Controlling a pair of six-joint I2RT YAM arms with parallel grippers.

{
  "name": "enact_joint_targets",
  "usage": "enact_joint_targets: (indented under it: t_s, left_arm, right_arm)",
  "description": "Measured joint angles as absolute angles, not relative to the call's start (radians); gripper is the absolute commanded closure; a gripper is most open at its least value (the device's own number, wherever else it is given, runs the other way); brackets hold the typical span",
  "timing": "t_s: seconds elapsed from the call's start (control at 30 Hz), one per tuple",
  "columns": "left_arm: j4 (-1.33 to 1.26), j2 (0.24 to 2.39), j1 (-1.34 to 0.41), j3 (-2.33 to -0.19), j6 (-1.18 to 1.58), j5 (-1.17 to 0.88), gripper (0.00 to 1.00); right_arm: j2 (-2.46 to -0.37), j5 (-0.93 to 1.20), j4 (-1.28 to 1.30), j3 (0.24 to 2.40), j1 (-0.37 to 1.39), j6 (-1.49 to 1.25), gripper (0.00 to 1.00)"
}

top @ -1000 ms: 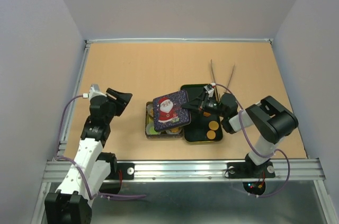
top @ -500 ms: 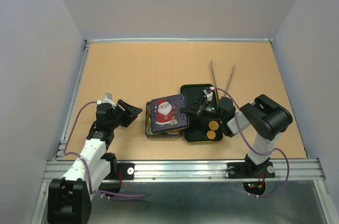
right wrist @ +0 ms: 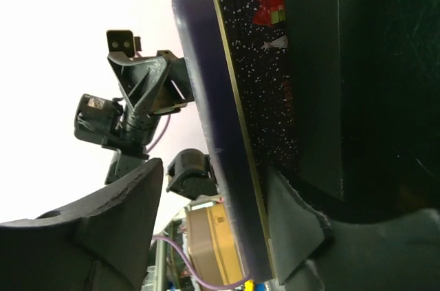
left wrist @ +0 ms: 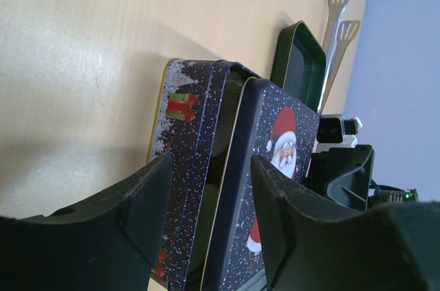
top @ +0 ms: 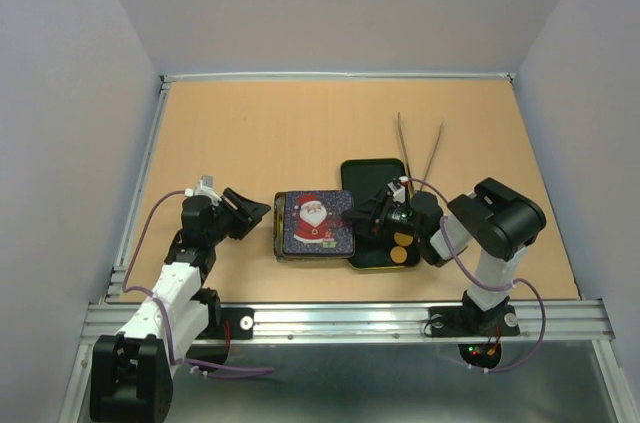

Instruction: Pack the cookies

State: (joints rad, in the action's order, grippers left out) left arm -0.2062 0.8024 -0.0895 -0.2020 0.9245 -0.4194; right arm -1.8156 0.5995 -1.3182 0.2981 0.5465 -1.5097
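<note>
The white-and-black left arm [top: 165,293] leans forward low from its base, and its black two-finger left gripper [top: 247,211] points to the right with the jaws apart. The right arm [top: 495,233] folds at the elbow and reaches leftward. Its black right gripper [top: 362,213] sits low, jaws likewise spread.

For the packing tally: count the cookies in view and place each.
2. Both cookies sit at the near right corner of the green tray, one behind the other. More may be hidden under the Santa lid.
</note>
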Motion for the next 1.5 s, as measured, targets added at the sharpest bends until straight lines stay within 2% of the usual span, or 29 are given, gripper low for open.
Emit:
enact_joint_targets:
  t_s: [0.1, 0.8, 1.5]
  left_arm:
    - [-0.207, 0.803, -0.089, -0.202, 0.925, -0.419, 0.42]
    - [-0.251, 0.818, -0.089, -0.159, 0.925, -0.436, 0.43]
    - [-0.271, 0.833, -0.089, -0.156, 0.925, -0.443, 0.44]
  right_arm:
    - [-1.816, 0.600, -1.317, 0.298, 0.546, -1.502, 0.29]
    - [-1.722, 0.599, -1.312, 0.341, 0.561, -1.444, 0.29]
    - [-1.725, 0.602, -1.282, 0.343, 0.590, -1.361, 0.32]
